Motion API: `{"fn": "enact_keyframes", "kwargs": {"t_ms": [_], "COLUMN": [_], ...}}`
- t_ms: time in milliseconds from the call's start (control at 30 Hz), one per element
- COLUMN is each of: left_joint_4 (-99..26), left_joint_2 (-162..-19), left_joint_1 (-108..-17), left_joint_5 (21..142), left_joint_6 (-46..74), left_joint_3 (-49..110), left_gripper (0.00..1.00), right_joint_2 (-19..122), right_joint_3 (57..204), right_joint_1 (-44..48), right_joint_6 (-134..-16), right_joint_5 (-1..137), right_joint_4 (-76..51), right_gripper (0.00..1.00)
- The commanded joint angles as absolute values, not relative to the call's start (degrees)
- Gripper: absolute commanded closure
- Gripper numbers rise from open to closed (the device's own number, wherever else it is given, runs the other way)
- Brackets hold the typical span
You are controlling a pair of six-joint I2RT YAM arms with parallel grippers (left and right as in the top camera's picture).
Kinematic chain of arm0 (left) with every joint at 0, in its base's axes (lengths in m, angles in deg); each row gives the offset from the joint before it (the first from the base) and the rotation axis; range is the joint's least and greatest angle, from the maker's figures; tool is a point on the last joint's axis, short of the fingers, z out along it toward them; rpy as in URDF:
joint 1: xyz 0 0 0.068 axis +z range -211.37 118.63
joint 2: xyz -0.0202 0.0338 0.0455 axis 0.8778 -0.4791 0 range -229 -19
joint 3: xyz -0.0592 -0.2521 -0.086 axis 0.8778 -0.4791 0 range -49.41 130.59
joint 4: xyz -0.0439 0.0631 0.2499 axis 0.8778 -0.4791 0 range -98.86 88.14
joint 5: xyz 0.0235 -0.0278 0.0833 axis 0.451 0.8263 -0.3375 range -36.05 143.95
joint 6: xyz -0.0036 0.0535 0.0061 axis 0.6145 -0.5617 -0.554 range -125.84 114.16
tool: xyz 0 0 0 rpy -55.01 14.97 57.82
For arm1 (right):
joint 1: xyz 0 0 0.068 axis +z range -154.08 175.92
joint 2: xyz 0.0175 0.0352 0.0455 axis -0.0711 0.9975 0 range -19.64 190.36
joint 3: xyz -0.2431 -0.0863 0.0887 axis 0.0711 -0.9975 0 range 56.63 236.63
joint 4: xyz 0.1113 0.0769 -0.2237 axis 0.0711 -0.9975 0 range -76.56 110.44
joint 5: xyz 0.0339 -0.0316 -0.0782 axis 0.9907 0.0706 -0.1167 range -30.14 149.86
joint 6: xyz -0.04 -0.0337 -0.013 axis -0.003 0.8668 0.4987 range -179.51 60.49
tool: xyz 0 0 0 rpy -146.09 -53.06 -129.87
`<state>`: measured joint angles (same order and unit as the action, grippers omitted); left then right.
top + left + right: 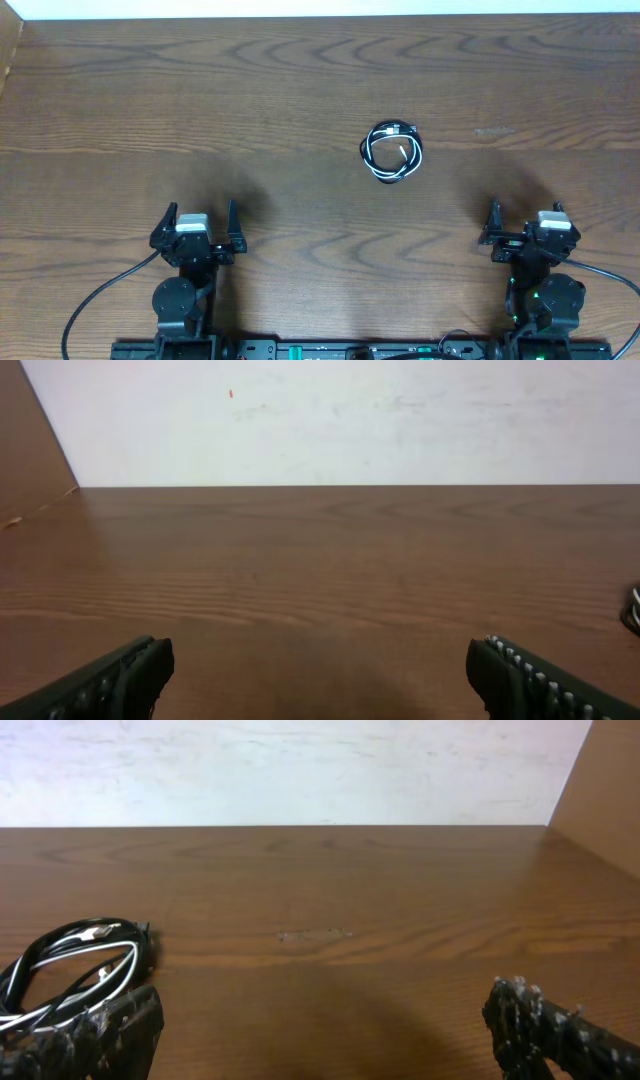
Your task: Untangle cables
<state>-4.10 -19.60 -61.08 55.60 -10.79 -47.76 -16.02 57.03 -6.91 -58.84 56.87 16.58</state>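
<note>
The black cable [380, 145] and the white cable [410, 158] lie coiled together in one small loop on the wooden table, right of centre. In the right wrist view the same bundle [75, 965] sits at the far left, just beyond my left finger. A sliver of it shows at the right edge of the left wrist view [634, 607]. My left gripper [196, 222] is open and empty near the front left. My right gripper [528, 222] is open and empty near the front right. Both are well short of the cables.
The wooden table [250, 100] ends at a white wall along the back. A raised wooden side board stands at the far left [30, 450] and another at the far right [605, 790]. Thick black arm wires [95, 300] trail at the front.
</note>
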Motion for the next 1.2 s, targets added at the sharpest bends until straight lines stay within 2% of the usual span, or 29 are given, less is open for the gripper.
{"fn": "enact_keyframes", "kwargs": {"t_ms": [0, 200, 400, 500, 833, 1000, 1167], "left_joint_4": [-4.65, -9.41, -18.7, -21.43, -25.76, -31.38, -31.27], "left_joint_2": [-19.67, -20.46, -24.92, -31.28, -46.18, -51.17, -52.94], "left_joint_1": [-61.14, -61.14, -61.14, -61.14, -61.14, -61.14, -61.14], "left_joint_5": [57.37, 57.39, 58.07, 58.29, 61.63, 62.35, 66.13], "left_joint_6": [-11.16, -11.16, -10.92, -6.88, -5.98, -6.22, -9.32], "left_joint_3": [-49.18, -46.41, -35.63, -28.48, -16.27, -8.94, -5.42], "left_gripper": [0.02, 0.02, 0.02, 0.02, 0.02, 0.02, 0.02], "right_joint_2": [-16.37, -16.37, -16.37, -16.37, -16.37, -16.35, -15.8], "right_joint_3": [56.92, 56.92, 56.92, 56.92, 57.43, 63.2, 75.04], "right_joint_1": [-7.15, -7.15, -7.12, -7.12, -7.08, -7.08, -7.08], "right_joint_6": [-59.23, -59.23, -59.25, -59.25, -60.08, -64.96, -65.22], "right_joint_5": [56.87, 56.87, 56.92, 60.37, 62.45, 62.43, 62.93], "right_joint_4": [16.36, 16.36, 16.38, 16.67, 18.98, 16.16, 5.87], "right_gripper": [0.01, 0.01, 0.01, 0.01, 0.01, 0.01, 0.01]}}
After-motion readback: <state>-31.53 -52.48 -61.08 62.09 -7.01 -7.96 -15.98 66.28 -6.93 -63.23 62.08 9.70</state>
